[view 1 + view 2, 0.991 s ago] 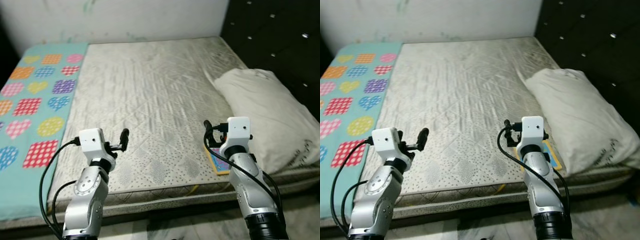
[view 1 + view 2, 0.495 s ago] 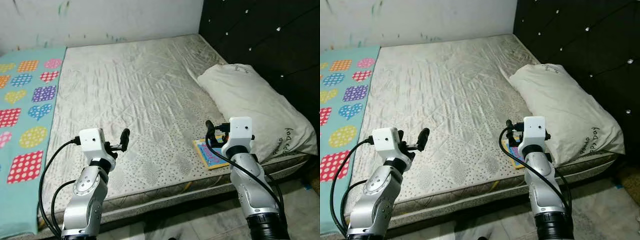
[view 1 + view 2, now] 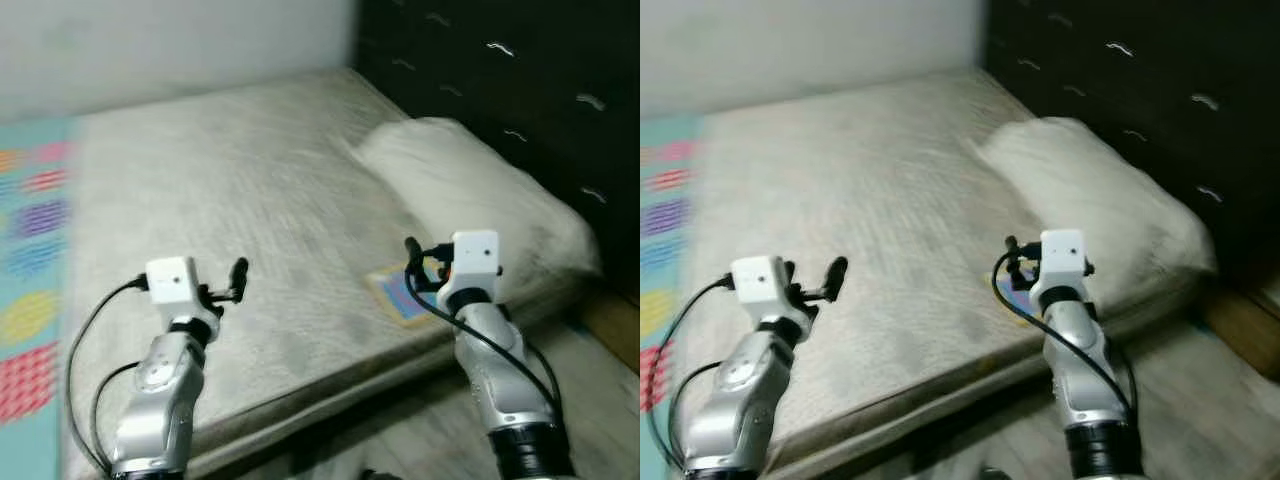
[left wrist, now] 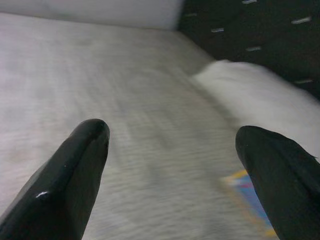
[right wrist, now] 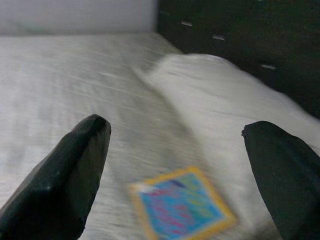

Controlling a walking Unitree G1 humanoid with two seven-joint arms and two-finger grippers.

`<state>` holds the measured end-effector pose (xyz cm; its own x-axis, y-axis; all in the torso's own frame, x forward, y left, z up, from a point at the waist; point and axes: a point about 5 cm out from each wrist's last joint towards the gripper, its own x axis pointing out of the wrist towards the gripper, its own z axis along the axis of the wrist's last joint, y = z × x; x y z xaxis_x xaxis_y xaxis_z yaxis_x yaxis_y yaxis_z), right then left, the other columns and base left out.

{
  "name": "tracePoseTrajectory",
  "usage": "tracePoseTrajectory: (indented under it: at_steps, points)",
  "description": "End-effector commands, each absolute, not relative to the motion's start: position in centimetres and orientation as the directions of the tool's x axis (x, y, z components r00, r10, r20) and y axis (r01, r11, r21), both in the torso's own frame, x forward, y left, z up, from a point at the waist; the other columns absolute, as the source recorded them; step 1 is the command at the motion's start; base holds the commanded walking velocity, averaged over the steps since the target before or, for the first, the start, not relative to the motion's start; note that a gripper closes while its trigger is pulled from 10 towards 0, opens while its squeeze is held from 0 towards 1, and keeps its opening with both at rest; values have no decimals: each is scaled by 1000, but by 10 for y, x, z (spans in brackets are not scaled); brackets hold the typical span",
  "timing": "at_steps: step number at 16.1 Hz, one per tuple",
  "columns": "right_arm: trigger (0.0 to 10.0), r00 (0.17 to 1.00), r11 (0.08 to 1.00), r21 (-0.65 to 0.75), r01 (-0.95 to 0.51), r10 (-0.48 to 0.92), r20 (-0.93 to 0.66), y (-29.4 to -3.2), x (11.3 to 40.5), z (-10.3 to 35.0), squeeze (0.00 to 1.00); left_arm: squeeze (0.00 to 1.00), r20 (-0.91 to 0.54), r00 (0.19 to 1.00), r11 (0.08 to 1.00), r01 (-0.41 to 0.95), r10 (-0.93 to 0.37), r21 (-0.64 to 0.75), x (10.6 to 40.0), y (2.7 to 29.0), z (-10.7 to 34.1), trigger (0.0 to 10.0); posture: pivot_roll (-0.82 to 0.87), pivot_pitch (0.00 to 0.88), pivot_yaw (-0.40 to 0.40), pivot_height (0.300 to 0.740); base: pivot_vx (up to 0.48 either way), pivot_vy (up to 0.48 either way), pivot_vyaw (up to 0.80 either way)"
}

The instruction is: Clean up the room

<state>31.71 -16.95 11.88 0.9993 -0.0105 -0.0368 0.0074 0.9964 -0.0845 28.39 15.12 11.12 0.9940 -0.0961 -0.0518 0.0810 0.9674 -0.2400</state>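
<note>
At the near right edge of the wide grey quilted mattress (image 3: 230,190), just left of the plump white pillow (image 3: 470,195): a flat square booklet with a yellow border and a blue-and-pink cover (image 5: 182,210), lying flat, its far corner close to the pillow, touching or not impossible to tell through the blur. Compared with a second ago, whole scene swung leftward in both eye views; patterned turquoise blanket with coloured hearts (image 3: 30,300) now squeezed to the 9 o'clock margin, dark tufted headboard (image 3: 500,70) grown large at 1 o'clock, a strip of pale floor (image 3: 590,400) opened at 5 o'clock. Heavy motion blur throughout. Camera shift, then, not a shift of the things: a turn toward the bed's right side. Likely meaning for the tidying job: lining up on the booklet as the one loose item to collect; nothing picked up yet.

Both arms raised, bent at the elbow, forearms upright, wrists level over the mattress edge. Left end effector (image 3: 238,278) at 8 o'clock above bare mattress, black fingers (image 4: 70,170) spread wide, holding nothing. Right end effector (image 3: 412,262) at 4 o'clock, above and short of the booklet's near side, fingers (image 5: 65,165) likewise parted and empty, the booklet framed between them in the wrist view, well short of contact.
</note>
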Motion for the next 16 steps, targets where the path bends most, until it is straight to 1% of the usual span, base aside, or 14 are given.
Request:
tracePoseTrajectory:
  at_steps: [1,5,12,16]
  points:
    - [10000,1000,996,-87,3,-5,-30,-168,318,120,0,0,-67,993,969,83,-101,-231,282,152,108,10000,-129,67,27,740,0,0,-800]
    - [10000,999,996,-90,4,-7,-34,-169,318,119,0,0,-56,992,968,97,-113,-232,281,151,109,10000,-129,74,26,740,0,0,-800]
    - [10000,999,996,-85,1,-4,-32,-169,316,118,0,0,-43,989,960,127,-142,-250,278,146,110,10000,-128,78,25,740,0,0,0]
    - [10000,999,996,-84,4,-8,-43,-169,317,116,0,0,-45,989,959,126,-142,-254,277,147,109,10000,-127,79,25,740,0,0,-758]
